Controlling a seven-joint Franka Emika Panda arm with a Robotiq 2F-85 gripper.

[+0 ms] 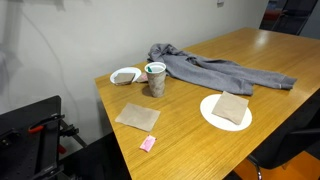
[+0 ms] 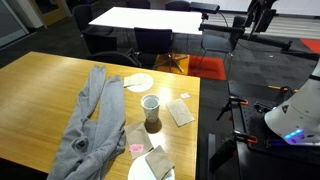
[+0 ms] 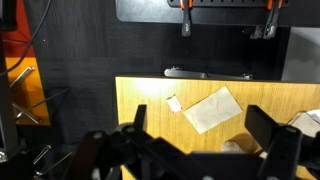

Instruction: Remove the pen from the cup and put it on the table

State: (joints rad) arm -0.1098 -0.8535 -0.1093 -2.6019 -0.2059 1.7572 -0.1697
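The cup (image 1: 155,79) stands upright on the wooden table (image 1: 190,135) near its back left corner, and also shows in an exterior view (image 2: 151,110). Its rim is white. I cannot make out the pen; it is too small to tell at the cup's mouth. The gripper (image 3: 203,140) shows in the wrist view and one exterior view. It is open and empty, high above the table's edge. Part of the cup (image 3: 234,146) lies between and below its fingers, mostly hidden.
A grey hoodie (image 1: 215,70) lies across the table behind the cup. A white plate (image 1: 126,75) sits left of the cup. A white plate (image 1: 226,112) holds a brown napkin. Another brown napkin (image 1: 137,117) (image 3: 212,108) and a small pink packet (image 1: 148,143) lie near the front edge.
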